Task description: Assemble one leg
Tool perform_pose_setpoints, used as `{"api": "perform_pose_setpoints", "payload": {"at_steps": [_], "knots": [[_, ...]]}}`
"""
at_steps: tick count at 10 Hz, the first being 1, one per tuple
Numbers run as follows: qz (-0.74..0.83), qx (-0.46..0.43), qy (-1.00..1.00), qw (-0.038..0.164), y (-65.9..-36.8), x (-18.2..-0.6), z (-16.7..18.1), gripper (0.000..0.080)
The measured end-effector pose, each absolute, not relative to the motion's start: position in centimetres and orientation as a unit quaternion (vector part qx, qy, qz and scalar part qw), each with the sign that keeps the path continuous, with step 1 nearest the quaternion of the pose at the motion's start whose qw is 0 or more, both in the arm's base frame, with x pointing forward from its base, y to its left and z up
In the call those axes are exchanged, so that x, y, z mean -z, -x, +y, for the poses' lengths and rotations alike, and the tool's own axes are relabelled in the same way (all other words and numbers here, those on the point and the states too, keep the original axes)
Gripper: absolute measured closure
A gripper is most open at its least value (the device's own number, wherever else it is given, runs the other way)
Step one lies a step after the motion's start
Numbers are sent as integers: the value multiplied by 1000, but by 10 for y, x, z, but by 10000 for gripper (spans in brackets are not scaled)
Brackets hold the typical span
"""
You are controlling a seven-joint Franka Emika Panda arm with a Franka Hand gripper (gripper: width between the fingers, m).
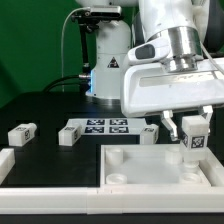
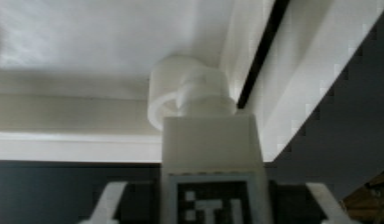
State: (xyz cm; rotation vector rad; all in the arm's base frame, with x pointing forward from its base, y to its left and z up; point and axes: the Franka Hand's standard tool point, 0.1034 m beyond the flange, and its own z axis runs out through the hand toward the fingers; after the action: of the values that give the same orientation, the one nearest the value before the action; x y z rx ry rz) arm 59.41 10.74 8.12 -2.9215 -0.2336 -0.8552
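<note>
My gripper [image 1: 190, 133] is shut on a leg [image 1: 192, 140], a small white peg with a black-and-white tag, and holds it upright. The leg's lower end hangs just above a round corner socket [image 1: 185, 158] of the large white square piece [image 1: 140, 168] on the exterior view's right. In the wrist view the leg [image 2: 210, 150] runs from between my gripper's jaws [image 2: 214, 212] toward the round socket [image 2: 178, 88] on the white piece [image 2: 100, 50]. The leg's end is not yet in the socket.
The marker board [image 1: 105, 126] lies behind the square piece. Loose legs lie at the exterior view's left [image 1: 22, 131], beside the board [image 1: 70, 133] and to its right [image 1: 150, 133]. A white piece [image 1: 5, 160] sits at the left edge.
</note>
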Motion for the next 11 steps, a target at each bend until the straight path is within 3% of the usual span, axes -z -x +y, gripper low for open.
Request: {"api": "perform_pose_setpoints", "payload": {"at_steps": [11], "knots": [[-67, 294, 953, 41, -606, -74, 98, 509]]}}
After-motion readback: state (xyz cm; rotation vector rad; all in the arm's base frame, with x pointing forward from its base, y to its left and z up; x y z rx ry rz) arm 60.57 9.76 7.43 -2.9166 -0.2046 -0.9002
